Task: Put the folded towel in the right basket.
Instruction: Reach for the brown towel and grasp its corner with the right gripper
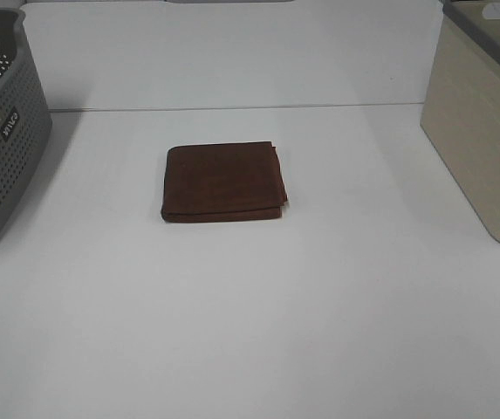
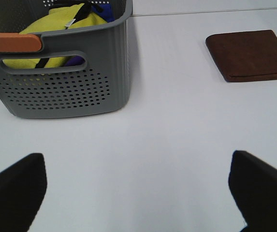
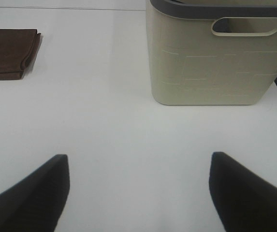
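A folded brown towel lies flat on the white table, near the middle. It also shows in the left wrist view and in the right wrist view. The right basket is beige with a grey rim and stands at the right edge; the right wrist view shows its wall and handle slot. My left gripper is open and empty, well short of the towel. My right gripper is open and empty, in front of the beige basket. Neither arm shows in the exterior view.
A grey perforated basket stands at the left edge; the left wrist view shows it holding yellow and blue cloth. The white table stretches wide in front of the towel.
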